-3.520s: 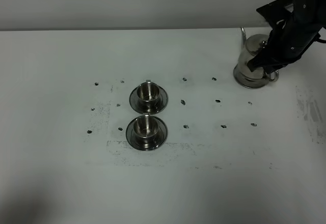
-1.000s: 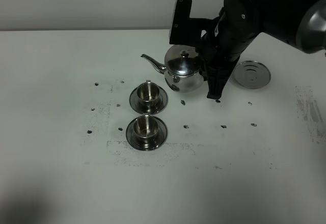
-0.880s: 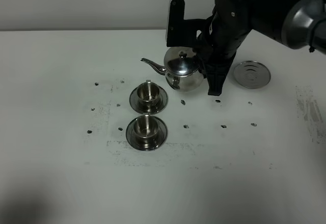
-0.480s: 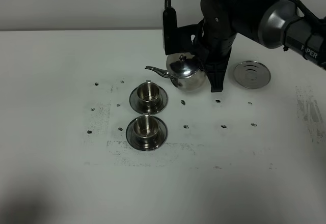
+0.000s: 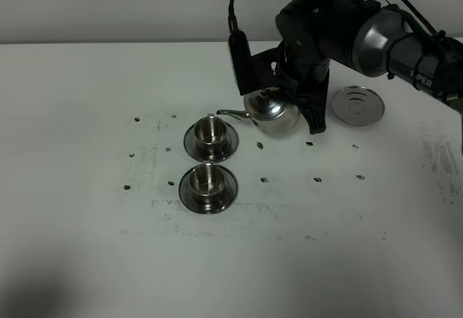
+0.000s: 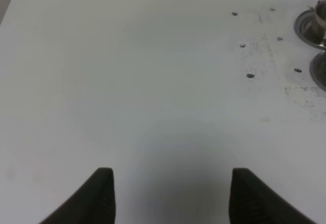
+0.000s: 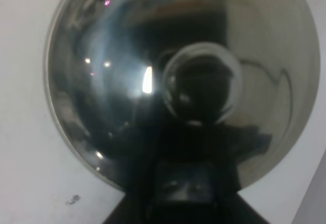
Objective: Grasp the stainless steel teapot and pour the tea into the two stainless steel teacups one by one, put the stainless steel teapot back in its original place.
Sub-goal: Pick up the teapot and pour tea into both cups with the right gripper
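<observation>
The stainless steel teapot hangs tilted above the table, spout pointing left, its tip by the rim of the far teacup. My right gripper is shut on the pot's handle, which the arm mostly hides. In the right wrist view the teapot and its lid knob fill the frame. The near teacup stands on its saucer just in front of the far one. The original place, a flat steel disc, lies bare to the right. My left gripper is open over bare table, with the saucers at the view's edge.
Small dark marks dot the white table around the cups. The right arm reaches in from the upper right over the disc. A grey wall runs along the table's far edge.
The right arm carried the teapot off the disc and leftward. Over the last second the pot shifted closer to the far teacup and tipped its spout down towards it.
</observation>
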Robot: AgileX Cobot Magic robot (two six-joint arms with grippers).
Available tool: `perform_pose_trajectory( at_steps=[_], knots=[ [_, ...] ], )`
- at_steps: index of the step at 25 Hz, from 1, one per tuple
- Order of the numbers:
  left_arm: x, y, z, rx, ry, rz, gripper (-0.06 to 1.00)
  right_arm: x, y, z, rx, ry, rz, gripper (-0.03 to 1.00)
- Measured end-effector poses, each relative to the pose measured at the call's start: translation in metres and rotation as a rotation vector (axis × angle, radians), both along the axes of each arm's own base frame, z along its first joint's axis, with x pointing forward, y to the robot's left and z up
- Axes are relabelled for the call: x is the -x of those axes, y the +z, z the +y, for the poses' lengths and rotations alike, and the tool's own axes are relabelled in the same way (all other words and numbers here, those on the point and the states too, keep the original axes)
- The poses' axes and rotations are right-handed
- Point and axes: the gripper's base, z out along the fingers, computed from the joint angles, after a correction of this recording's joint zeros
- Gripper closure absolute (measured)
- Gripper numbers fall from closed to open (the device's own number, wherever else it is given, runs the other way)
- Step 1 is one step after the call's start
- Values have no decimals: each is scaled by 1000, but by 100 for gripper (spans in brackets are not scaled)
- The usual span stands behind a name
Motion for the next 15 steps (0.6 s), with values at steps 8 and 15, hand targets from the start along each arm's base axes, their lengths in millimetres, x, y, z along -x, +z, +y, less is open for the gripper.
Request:
perform_pose_trajectory(
  at_steps=[8, 15],
  knots=[
    [0, 0, 0, 0, 0, 0, 46, 2, -6, 12, 43, 58, -35, 77],
    [0, 0, 0, 0, 0, 0, 46, 2, -3, 18, 72, 100, -80, 77]
  ],
)
